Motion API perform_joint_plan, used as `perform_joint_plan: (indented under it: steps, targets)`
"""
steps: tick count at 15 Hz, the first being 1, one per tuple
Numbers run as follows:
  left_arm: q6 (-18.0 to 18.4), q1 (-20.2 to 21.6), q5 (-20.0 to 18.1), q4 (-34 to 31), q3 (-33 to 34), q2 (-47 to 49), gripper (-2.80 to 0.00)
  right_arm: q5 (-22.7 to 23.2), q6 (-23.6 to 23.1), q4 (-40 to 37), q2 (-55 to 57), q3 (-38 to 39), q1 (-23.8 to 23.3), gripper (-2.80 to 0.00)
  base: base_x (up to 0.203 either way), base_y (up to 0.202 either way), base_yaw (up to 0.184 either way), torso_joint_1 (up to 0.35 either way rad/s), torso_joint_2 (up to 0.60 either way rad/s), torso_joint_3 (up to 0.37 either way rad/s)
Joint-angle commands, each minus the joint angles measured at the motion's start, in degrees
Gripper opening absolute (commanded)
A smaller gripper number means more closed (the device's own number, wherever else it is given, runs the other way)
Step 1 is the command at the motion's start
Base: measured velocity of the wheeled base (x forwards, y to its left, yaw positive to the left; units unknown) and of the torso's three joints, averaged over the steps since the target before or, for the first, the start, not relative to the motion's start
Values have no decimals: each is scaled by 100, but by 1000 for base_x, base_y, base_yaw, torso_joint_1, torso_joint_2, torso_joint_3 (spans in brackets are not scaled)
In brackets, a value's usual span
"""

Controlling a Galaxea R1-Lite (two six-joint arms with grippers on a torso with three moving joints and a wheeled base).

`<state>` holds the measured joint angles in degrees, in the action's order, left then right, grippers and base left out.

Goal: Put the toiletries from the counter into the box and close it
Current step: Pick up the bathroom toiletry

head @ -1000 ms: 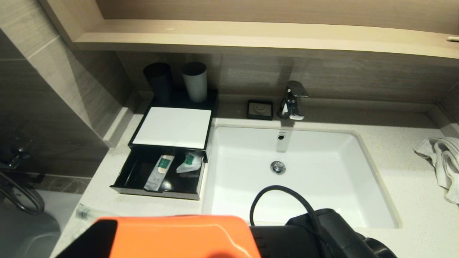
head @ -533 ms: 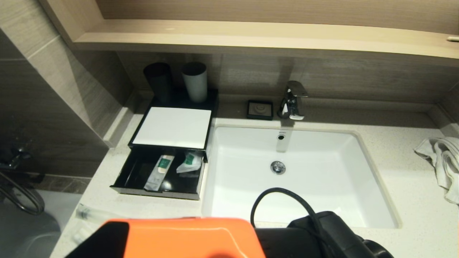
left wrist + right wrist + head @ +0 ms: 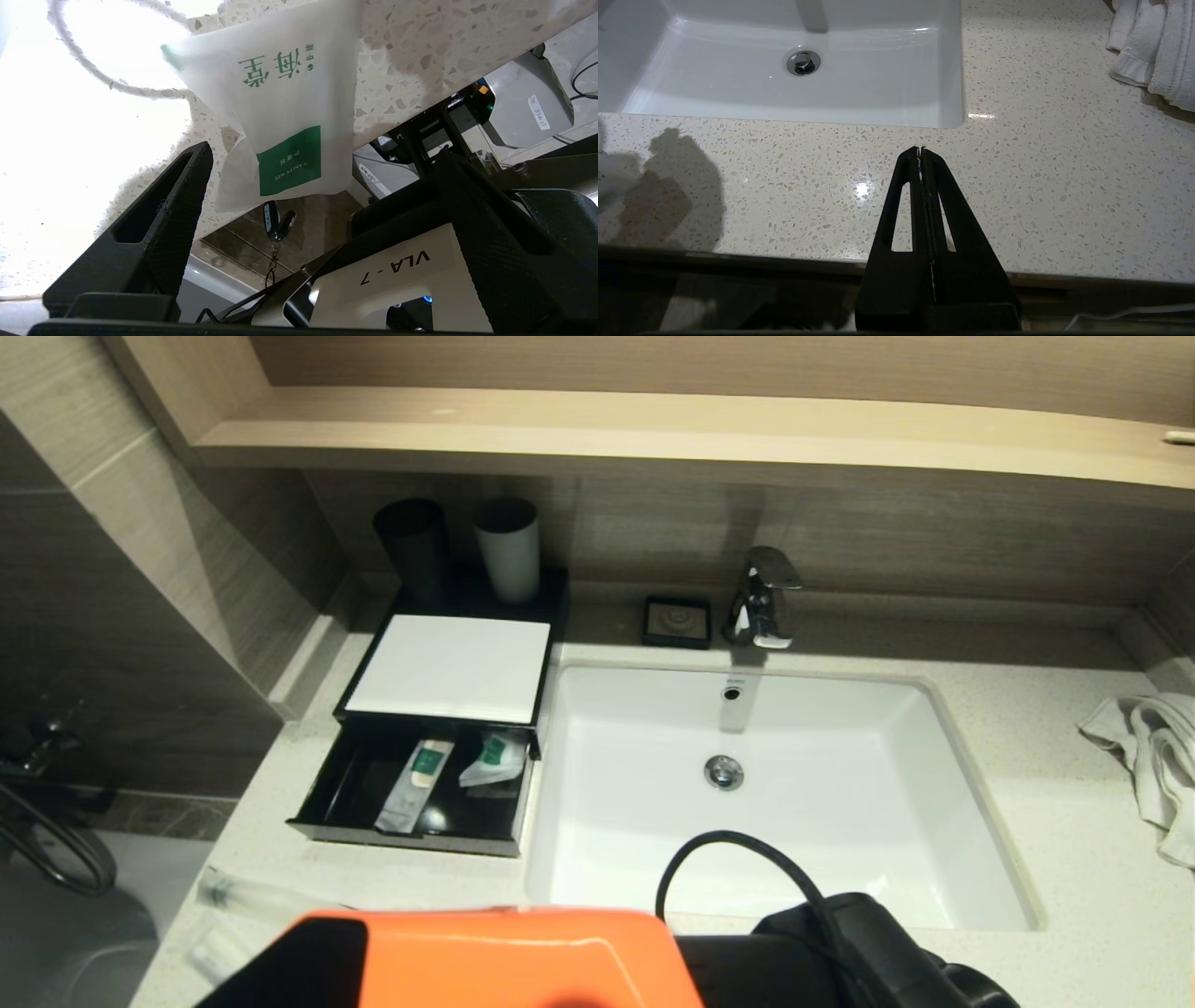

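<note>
The black box [image 3: 448,667] with a white top stands left of the basin, its drawer [image 3: 411,789] pulled open. Two toiletries lie in it: a long packet [image 3: 415,784] and a flat one [image 3: 492,758]. A long slim packet [image 3: 252,894] and another [image 3: 210,952] lie on the counter [image 3: 1027,728] near its front left edge. A flat packet with a green square label [image 3: 285,126] lies at the counter's edge, partly overhanging. My left gripper [image 3: 324,154] is open around its near end, without touching it. My right gripper [image 3: 920,150] is shut and empty over the front of the counter [image 3: 784,168].
A white basin [image 3: 840,821] fills the middle, with a faucet [image 3: 761,597] and a small black soap dish [image 3: 676,621] behind it. Two cups [image 3: 509,549] stand on the back of the box's top. A cloth towel [image 3: 1148,747] lies at the right. My left arm's orange cover [image 3: 485,961] hides the near edge.
My left arm's orange cover has slid right and down in the head view, uncovering more of the slim packets on the counter. Drawer and its packets have not moved.
</note>
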<state>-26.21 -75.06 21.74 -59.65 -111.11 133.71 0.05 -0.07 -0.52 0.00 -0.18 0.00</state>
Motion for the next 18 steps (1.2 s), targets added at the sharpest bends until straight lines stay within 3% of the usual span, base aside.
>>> perform_joint_plan:
  steps: [1, 6, 7, 18]
  targets:
    - [-16, 0, 32, -12, 1, 15, 0, 4, -1, 0, 0, 1, 0, -280, 0, 0, 0, 0, 0, 0]
    - [-16, 0, 32, -12, 1, 41, 0, 4, -1, 0, 0, 1, 0, -280, 0, 0, 0, 0, 0, 0]
    - [-16, 0, 32, -12, 1, 50, -280, 4, -1, 0, 0, 1, 0, -280, 0, 0, 0, 0, 0, 0]
    - [-152, 9, 129, -29, 1, 68, -280, 4, -1, 0, 0, 1, 0, -280, 0, 0, 0, 0, 0, 0]
